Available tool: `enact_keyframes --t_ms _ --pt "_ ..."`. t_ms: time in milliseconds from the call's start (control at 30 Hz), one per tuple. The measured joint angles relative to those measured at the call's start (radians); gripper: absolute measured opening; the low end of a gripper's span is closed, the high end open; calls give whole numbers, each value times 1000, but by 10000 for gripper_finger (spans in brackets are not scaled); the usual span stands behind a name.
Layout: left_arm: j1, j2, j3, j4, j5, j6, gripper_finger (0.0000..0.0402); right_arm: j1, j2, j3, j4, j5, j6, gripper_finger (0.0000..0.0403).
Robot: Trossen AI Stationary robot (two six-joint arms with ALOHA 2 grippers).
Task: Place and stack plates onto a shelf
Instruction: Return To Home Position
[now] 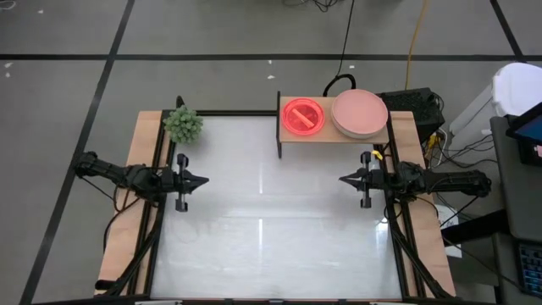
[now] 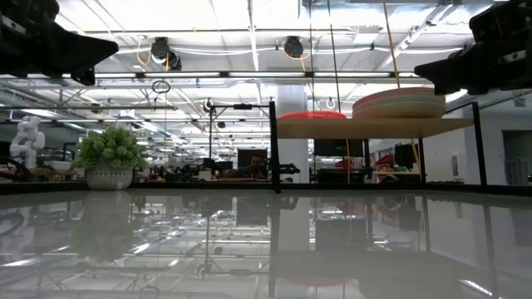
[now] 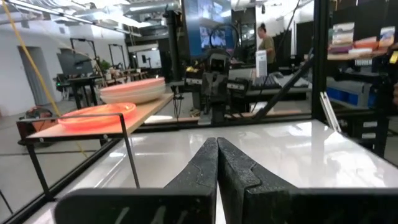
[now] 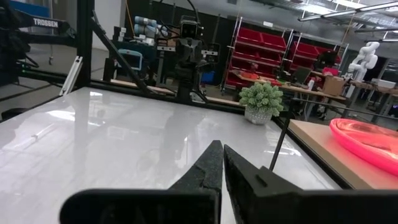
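The shelf (image 1: pixel 334 134) stands at the table's far edge, right of centre, on dark side supports. On its wood top sit a stack of neon pink-orange plates (image 1: pixel 302 116) on the left half and a stack of larger salmon and beige plates (image 1: pixel 360 113) on the right half. The same shelf (image 2: pixel 374 127) shows in the low view. My left gripper (image 1: pixel 203 180) hovers shut over the table's left side. My right gripper (image 1: pixel 344 179) hovers shut over the right side, near of the shelf. Both are shut on nothing.
A small spiky green plant (image 1: pixel 183 124) in a pot stands at the table's far left corner. The white tabletop (image 1: pixel 271 220) lies bare between the two grippers and toward the near edge. Cables and equipment sit beyond the far right corner.
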Motion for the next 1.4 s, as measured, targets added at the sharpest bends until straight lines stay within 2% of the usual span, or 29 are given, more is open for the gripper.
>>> enact_keyframes --t_ms 300,533,767,1400 --pt "28 0 0 24 7 16 3 0 0 0 3 -2 13 0" --pt "88 0 0 -8 102 -18 3 0 0 0 2 -4 4 0" --pt "122 0 0 -75 103 -39 3 0 0 0 -1 -6 -3 0" --pt "153 1 1 -85 107 -94 3 0 0 0 -8 -7 67 0"
